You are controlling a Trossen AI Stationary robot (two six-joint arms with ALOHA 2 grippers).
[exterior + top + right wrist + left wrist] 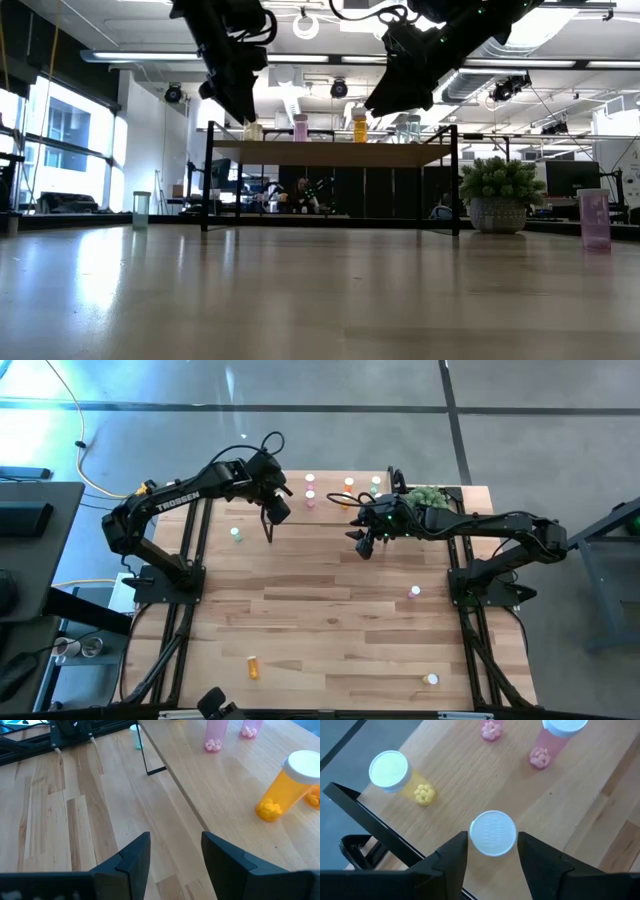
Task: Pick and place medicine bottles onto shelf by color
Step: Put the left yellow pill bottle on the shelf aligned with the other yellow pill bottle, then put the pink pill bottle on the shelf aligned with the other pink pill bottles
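Bottles lined up on the light-wood shelf (470, 775) with thin black legs, both arms above it.

Pale plank tabletop (330, 620) carries the shelf at its far edge. The left gripper (492, 855), dark and angular, hangs over the shelf's end, fingers parted around a round white ribbed cap (493, 833) without visibly pressing it. The right gripper (175, 857) hovers by the shelf's front edge, fingers apart and empty. Translucent yellow (395, 775), pink (555, 740) and orange (287, 785) cylindrical bottles stand upright on the shelf; others sit scattered on the table.
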